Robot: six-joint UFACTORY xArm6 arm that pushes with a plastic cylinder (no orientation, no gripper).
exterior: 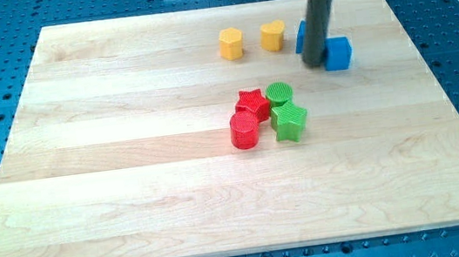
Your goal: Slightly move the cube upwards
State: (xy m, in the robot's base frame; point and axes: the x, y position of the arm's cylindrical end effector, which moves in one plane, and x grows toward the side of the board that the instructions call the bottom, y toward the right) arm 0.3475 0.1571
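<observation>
Look toward the view's top right of the wooden desk (133, 202): your blue cube (339, 53) sits there, flat on the surface. The dark rod comes down from the view's top edge, and my tip (316, 62) rests at the cube's left side, touching it or just short of it; from this angle you cannot tell which. Behind the rod, partly hidden, a second blue block (300, 37) peeks out on the rod's left; its shape is not clear.

There is no claw on this arm for you to check: the rod ends plain, so nothing is open, closed or gripped.

To the view's left of the rod you will find two yellow blocks near each other but apart: a yellow heart-shaped block (272, 35) nearer the rod, and a yellow block (231, 44) with faceted sides further left.

Near the middle of the desk, well apart from the cube, four blocks huddle together: a red star (253, 102) and a green cylinder (279, 94) above, a red cylinder (244, 131) and a green star (289, 122) below, neighbours touching or nearly so.
</observation>
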